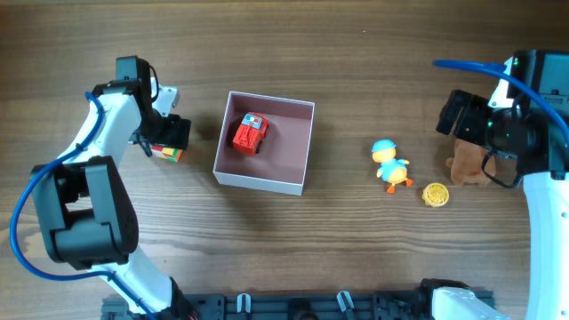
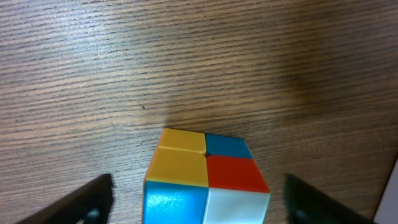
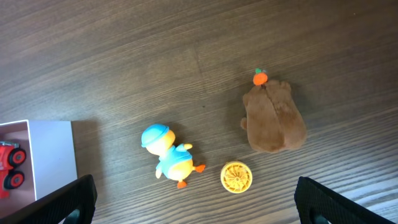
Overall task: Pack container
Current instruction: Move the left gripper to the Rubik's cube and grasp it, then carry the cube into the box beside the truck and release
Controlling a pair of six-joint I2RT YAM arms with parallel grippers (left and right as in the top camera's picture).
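The container (image 1: 260, 183) sits left of centre in the overhead view, with a red toy car (image 1: 250, 133) inside. Its thin walls look light and easily dented, so I'd take it at a corner rim, if at all. The left end effector (image 2: 199, 202) gapes wide around a coloured cube (image 2: 205, 180), apparently not touching it. The right end effector (image 3: 202, 200) is spread wide too, and empty.

no readable text, labels, brands, numbers or signs on any item, in any view
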